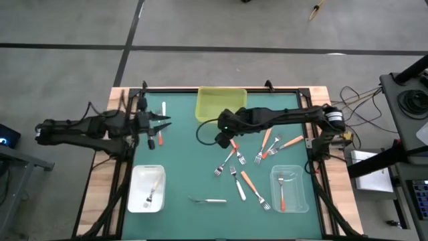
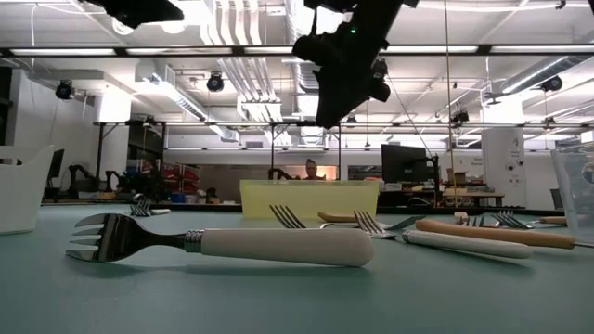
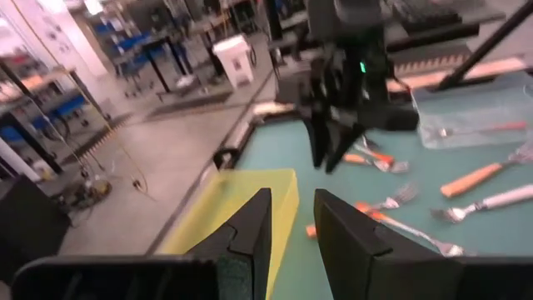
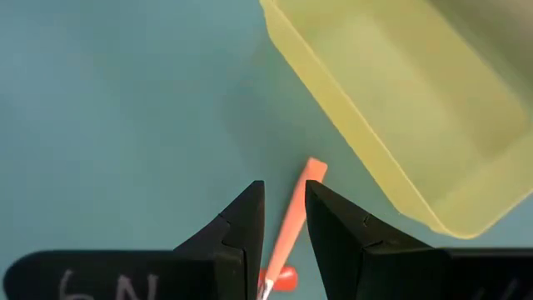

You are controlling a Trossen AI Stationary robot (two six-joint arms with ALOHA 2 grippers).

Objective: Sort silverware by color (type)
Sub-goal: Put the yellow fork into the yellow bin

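Observation:
Forks lie scattered on the green mat: a red-orange one (image 1: 234, 147) under my right gripper, light orange ones (image 1: 267, 140), white ones (image 1: 224, 164), and a lone white fork (image 1: 208, 200) near the front edge, which fills the low view's foreground (image 2: 269, 246). My right gripper (image 1: 226, 140) hangs open above the mat (image 2: 329, 116). The red-orange handle (image 4: 296, 212) shows on the mat through its finger gap (image 4: 285, 217). My left gripper (image 1: 162, 124) is open and raised (image 3: 291, 225), between a white fork (image 1: 164, 110) and a red-orange fork (image 1: 160, 138).
A yellow tray (image 1: 221, 105) stands at the far edge, just beyond my right gripper (image 4: 400, 108). A white tray (image 1: 137, 197) near left holds a white fork. A clear tray (image 1: 301, 201) near right holds a red-orange fork. Forks lie between the trays.

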